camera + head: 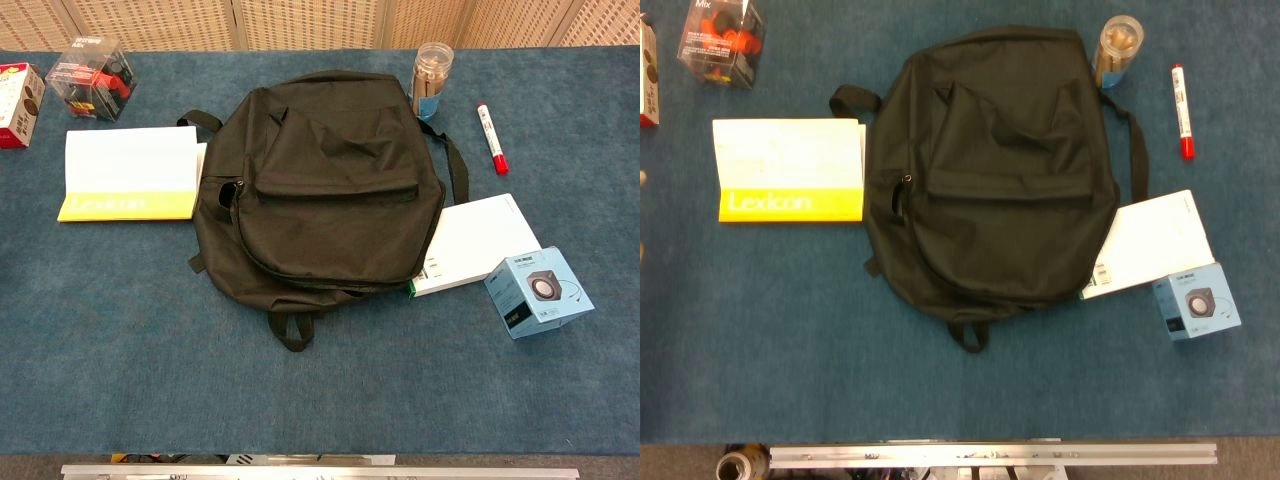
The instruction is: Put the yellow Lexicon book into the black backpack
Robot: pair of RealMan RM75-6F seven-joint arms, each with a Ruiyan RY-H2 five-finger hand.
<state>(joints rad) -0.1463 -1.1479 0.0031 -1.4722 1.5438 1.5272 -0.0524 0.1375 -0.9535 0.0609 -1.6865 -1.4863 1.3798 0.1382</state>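
Only the fingertips of my left hand showed in the head view, and neither hand in the chest view, so I could not tell how my fingers stood. The yellow Lexicon book (790,170) lay flat on the blue desk (760,350), just beside the left edge of the black backpack (990,170), which lay flat with no opening visible. I judged nothing was done yet. The risks I saw: the bag's zip looked closed, so pushing the book in would only shove the bag across the desk into the white box (1155,240) and the small speaker box (1197,302). The thin, flat book might also slide away instead of lifting.
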